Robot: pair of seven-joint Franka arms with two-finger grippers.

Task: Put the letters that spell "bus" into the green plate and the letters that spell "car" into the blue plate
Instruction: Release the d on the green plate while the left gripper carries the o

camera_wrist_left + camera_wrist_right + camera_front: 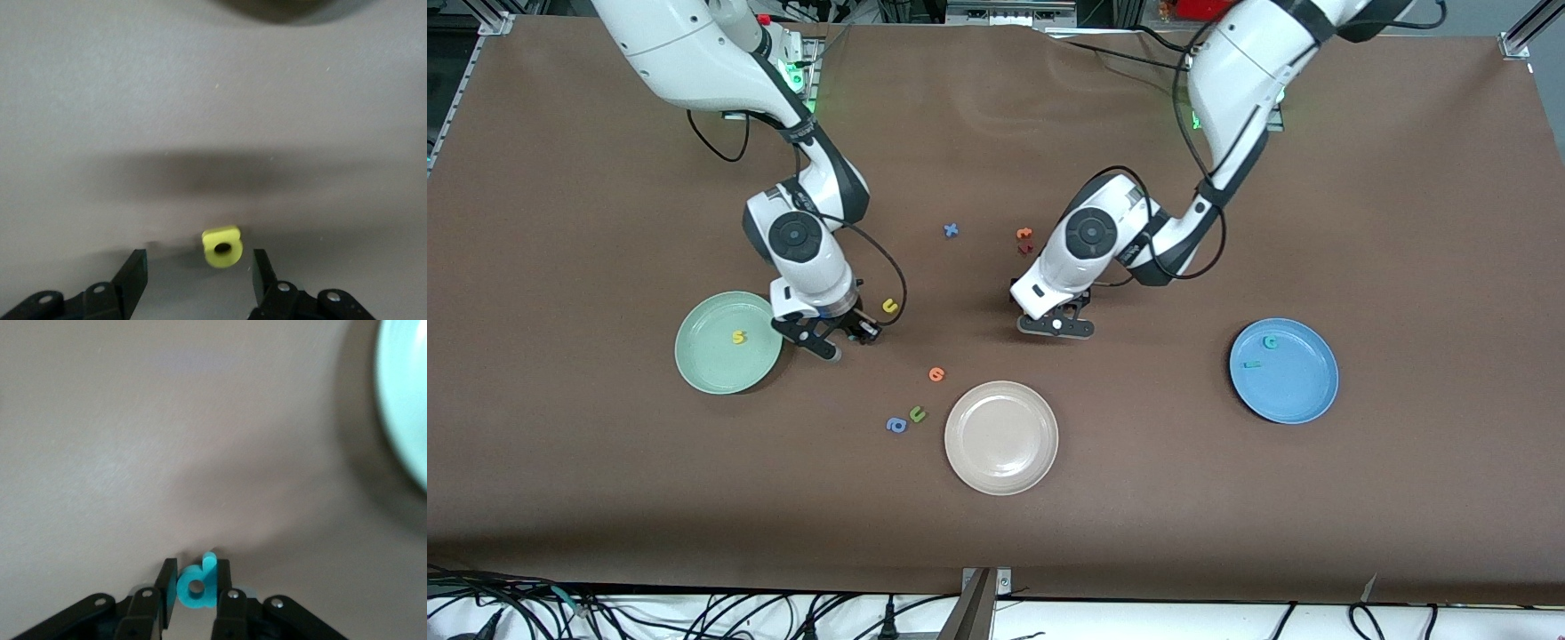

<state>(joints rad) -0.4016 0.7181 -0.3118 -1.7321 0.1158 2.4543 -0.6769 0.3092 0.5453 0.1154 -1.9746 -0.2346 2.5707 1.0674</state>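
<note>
Three letters are plated: yellow "s" [738, 337] in the green plate [703, 373], teal "c" [1270, 341] and "r" [1252, 364] in the blue plate [1307, 396]. Right tool [195, 585] clamps the teal "b" [197, 583]; left tool [199, 267], fingers apart, straddles the yellow "a" [222, 246]. Yellow "u" [890, 306] waits on the desk [1405, 222].

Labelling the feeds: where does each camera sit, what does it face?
Front: high across the table, facing both arms and the green plate.
Left wrist: on the left arm, looking past the left tool at the yellow "a".
Right wrist: on the right arm, right tool gripping the teal "b".
Shared: green plate in front and right wrist.

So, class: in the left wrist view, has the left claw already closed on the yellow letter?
No. The yellow letter lies on the table between the left claw fingers, with gaps on both sides.
</note>
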